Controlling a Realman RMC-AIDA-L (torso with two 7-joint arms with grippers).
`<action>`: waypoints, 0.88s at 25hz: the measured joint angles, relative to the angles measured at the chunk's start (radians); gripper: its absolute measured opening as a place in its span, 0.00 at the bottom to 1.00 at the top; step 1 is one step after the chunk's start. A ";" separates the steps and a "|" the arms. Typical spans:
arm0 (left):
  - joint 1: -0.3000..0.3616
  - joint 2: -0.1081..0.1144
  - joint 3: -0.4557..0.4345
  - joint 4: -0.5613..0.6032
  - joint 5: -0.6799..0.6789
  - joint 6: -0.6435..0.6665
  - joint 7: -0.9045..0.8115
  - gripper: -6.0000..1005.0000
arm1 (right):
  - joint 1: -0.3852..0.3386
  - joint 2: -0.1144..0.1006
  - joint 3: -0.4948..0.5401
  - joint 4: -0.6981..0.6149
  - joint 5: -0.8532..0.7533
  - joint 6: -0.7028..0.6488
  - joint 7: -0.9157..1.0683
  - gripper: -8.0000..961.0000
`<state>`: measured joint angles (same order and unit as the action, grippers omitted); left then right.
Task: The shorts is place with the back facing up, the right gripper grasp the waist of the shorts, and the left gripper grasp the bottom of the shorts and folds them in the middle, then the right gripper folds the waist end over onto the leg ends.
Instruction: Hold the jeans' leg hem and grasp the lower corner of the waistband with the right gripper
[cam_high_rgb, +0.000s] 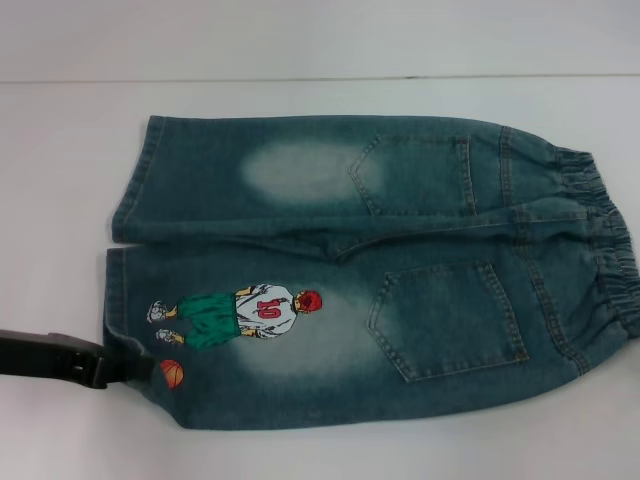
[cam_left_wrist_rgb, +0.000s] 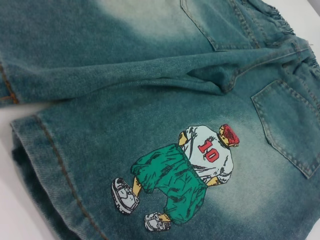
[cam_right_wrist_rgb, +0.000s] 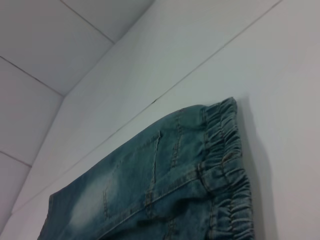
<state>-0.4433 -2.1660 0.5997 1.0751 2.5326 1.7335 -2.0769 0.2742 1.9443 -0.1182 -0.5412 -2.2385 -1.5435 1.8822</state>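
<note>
You had a pair of long blue-green washed denim shorts lying flat and fully spread on a plain white desk, back side up, with two patch pockets showing and nothing folded yet. The gathered elastic waistband lay toward your right, and the two straight stitched leg hems lay toward your left. The near leg carried a cartoon basketball player print in a white number-ten shirt and green shorts. Your left gripper, a black boxy shape coming in from the left edge, sat at the near leg's hem corner, beside a small orange basketball print; its fingers were shut and had hold of the denim. Your right gripper did not appear in any view, though its wrist camera looked at the waistband. By this judgement, the right grasp and both folds remained to be done. Nothing else stood on the desk to block the way.
</note>
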 joint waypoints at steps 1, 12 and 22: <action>0.000 0.000 0.000 0.000 0.000 0.000 0.000 0.01 | 0.003 0.000 0.000 0.002 -0.004 0.001 0.001 0.95; 0.001 -0.003 0.002 0.002 -0.003 0.007 0.000 0.01 | 0.032 -0.001 -0.064 0.008 -0.010 0.007 0.050 0.95; 0.002 -0.003 0.002 0.000 -0.004 0.009 0.000 0.01 | 0.049 -0.001 -0.108 0.005 -0.010 0.035 0.088 0.95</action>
<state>-0.4417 -2.1691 0.6020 1.0756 2.5282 1.7427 -2.0769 0.3234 1.9435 -0.2257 -0.5358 -2.2488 -1.5080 1.9699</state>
